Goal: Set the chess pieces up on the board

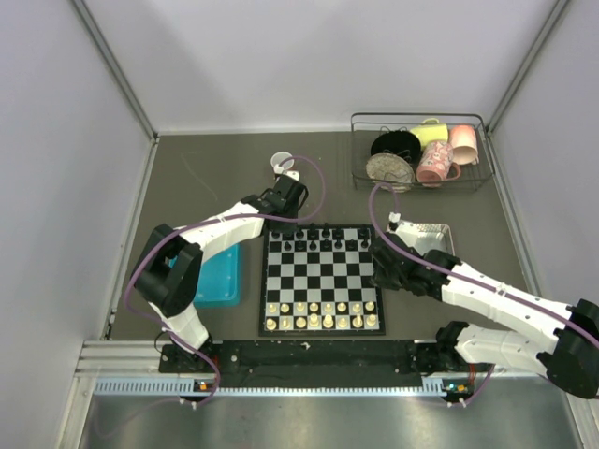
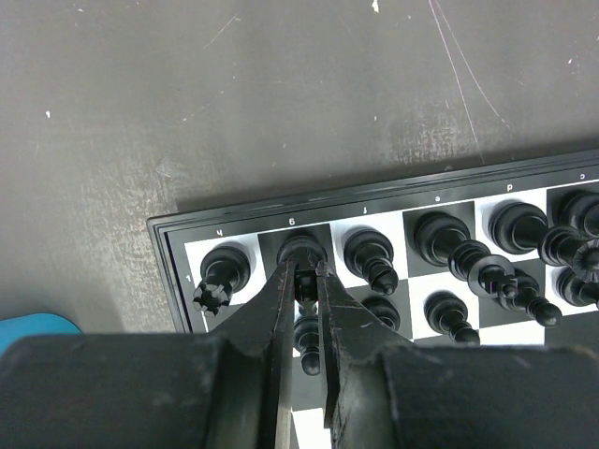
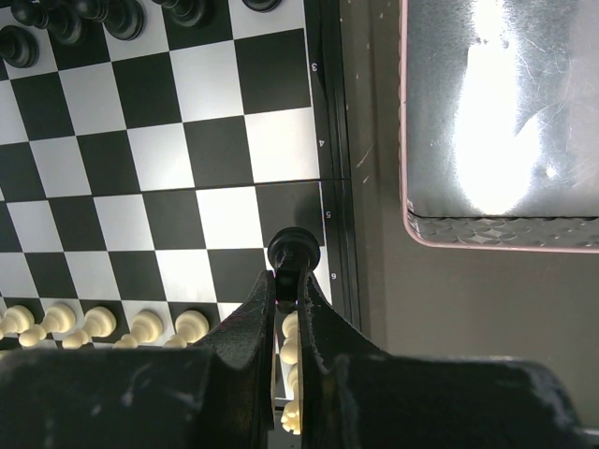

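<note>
The board lies in the middle of the table. Black chess pieces stand in its two far rows, and they also show in the left wrist view. My left gripper is at the board's far left corner, shut on a black piece over the second square of the far row. My right gripper is at the board's right edge, shut on another black piece over the outermost column. I cannot tell whether either piece touches the board.
Cream-white pieces fill the two near rows. A teal tray lies left of the board and a pink-rimmed metal tray lies right of it. A wire basket with cups stands at the far right, and a small white cup behind the board.
</note>
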Available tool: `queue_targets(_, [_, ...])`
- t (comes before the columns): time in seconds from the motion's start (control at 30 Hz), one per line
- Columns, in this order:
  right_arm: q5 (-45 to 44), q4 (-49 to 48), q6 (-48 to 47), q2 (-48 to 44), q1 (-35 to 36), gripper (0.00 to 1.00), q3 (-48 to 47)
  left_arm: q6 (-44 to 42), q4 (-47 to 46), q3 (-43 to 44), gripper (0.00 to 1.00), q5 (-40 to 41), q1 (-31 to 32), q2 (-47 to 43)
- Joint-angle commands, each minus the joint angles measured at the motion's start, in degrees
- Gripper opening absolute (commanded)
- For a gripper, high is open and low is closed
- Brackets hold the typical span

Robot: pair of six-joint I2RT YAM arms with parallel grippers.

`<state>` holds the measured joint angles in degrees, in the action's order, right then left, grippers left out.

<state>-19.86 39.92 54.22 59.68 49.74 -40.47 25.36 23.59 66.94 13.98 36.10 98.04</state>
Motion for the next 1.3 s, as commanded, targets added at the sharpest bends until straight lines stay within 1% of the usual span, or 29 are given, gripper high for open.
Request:
queue_targets(0.0, [-1.0, -0.7, 0.0, -0.7, -0.4, 0.0, -0.5, -0.2, -0.9, -0.7, 0.11, 0.4, -0.2, 0.8])
queue_targets(0.07, [-1.0, -0.7, 0.0, -0.7, -0.3, 0.0, -0.5, -0.2, -1.0, -0.7, 0.12, 0.4, -0.2, 0.8])
queue_targets(0.2, [-0.9, -0.7, -0.2, -0.7, -0.3, 0.0, -0.6, -0.2, -1.0, -0.7, 0.17, 0.4, -0.2, 0.8])
queue_targets(0.3, [-0.8, -0.7, -0.1, -0.6, -0.4, 0.0, -0.6, -0.2, -1.0, -0.8, 0.22, 0.3, -0.2, 0.8])
queue_targets(0.33, [-0.9, -0.7, -0.1, -0.6, -0.4, 0.0, -0.6, -0.2, -1.0, -0.7, 0.25, 0.3, -0.2, 0.8])
queue_targets(0.57, [-0.8, -0.7, -0.1, -0.6, -0.3, 0.0, -0.6, -0.3, -1.2, -0.4, 0.35, 0.2, -0.2, 0.7])
queue_targets(0.9, [-1.0, -0.7, -0.3, -1.1, -0.3, 0.0, -0.5, -0.9, 0.8, 3.3, 0.36, 0.9, -0.5, 0.0])
queue_targets(1.0, [-1.3, -0.7, -1.2, -1.0, -0.4, 0.0, -1.3, -1.3, 2.9, 6.3, 0.36, 1.1, -0.7, -1.3])
queue_targets(1.1, [-2.2, -0.5, -3.9, -0.7, -0.4, 0.0, -4.2, -1.7, 5.2, 9.6, 0.38, 1.7, -0.7, -4.1])
queue_targets(1.2, [-4.2, 0.3, -7.5, 0.3, -0.5, 0.0, -9.4, -2.1, 5.6, 10.9, 0.39, 2.2, -0.7, -9.4])
queue_targets(1.23, [-4.6, 0.6, -8.6, 1.0, -0.7, 0.0, -12.8, -2.2, 5.5, 10.8, 0.4, 2.3, -0.7, -12.7])
queue_targets(1.27, [-4.8, 0.9, -10.9, 1.8, -1.6, 0.0, -14.7, -2.6, 5.1, 9.6, 0.43, 2.3, -0.7, -14.4])
